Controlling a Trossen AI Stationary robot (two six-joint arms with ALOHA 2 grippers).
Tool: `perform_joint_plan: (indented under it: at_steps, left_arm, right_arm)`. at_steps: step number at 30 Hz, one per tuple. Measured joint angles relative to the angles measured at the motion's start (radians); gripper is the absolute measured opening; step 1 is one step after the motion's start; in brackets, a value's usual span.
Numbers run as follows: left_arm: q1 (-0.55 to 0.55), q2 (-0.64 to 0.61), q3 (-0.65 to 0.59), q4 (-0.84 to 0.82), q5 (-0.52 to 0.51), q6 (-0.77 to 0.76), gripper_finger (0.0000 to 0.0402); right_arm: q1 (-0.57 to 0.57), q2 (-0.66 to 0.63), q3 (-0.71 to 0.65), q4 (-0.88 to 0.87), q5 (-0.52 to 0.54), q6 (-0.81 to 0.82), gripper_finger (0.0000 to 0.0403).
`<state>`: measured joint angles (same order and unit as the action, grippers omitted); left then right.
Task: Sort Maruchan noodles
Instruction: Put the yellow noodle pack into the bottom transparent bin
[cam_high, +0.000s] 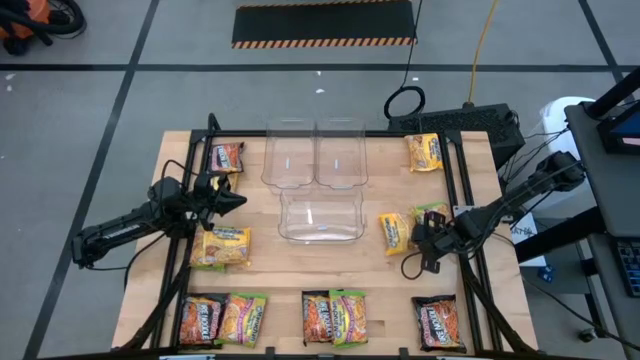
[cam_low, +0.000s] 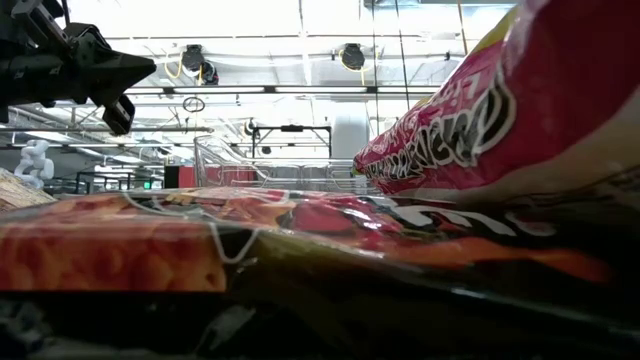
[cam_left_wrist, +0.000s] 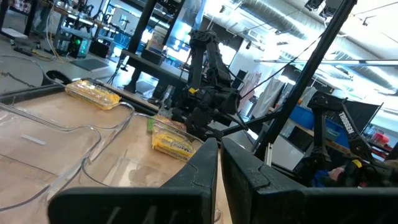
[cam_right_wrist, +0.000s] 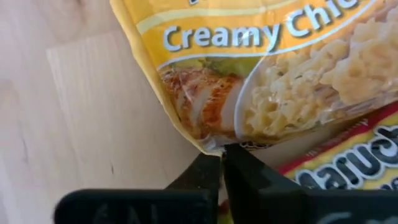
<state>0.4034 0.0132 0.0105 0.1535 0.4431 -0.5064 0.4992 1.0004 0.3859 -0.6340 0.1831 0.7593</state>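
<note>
My right gripper (cam_high: 418, 238) (cam_right_wrist: 221, 163) is low over the table's right side, shut at a corner of a yellow Creamy Chicken noodle packet (cam_high: 395, 232) (cam_right_wrist: 261, 74). That packet lies beside a lime-green one (cam_high: 432, 213). My left gripper (cam_high: 236, 200) (cam_left_wrist: 219, 163) (cam_low: 120, 75) hangs shut and empty above the left side, over bare wood just beyond another yellow packet (cam_high: 222, 247). More packets lie flat near the far corners (cam_high: 227, 157) (cam_high: 424, 152) and along the near edge (cam_high: 318, 318). My right gripper pinches the yellow packet's corner (cam_right_wrist: 211, 147) between its two fingertips, at the sealed edge. The fingers come at it low, from the table's right side. The packet still lies on the wood.
Three clear plastic bins stand at the table's far middle (cam_high: 290, 155) (cam_high: 340, 150) (cam_high: 320, 215). A dark frame (cam_high: 455, 190) runs along the table's edges. In the low view, near-edge packets (cam_low: 500, 100) (cam_low: 200, 240) fill the picture close to the camera. Bare wood lies between the bins and the near row.
</note>
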Motion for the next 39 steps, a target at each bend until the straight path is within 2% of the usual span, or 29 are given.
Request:
perform_joint_plan:
  at_steps: [22, 30, 39]
  left_arm:
    - [0.0, 0.0, 0.0, 0.0, 0.0, 0.0, 0.0026]
    - [0.0, 0.0, 0.0, 0.0, 0.0, 0.0, 0.0026]
    - [0.0, 0.0, 0.0, 0.0, 0.0, 0.0, 0.0026]
  right_arm:
    - [-0.061, -0.015, -0.002, 0.366, -0.003, 0.014, 0.0]
    - [-0.061, -0.129, -0.002, 0.382, 0.002, 0.017, 0.0]
    - [-0.061, -0.284, -0.002, 0.375, 0.107, -0.022, 0.0]
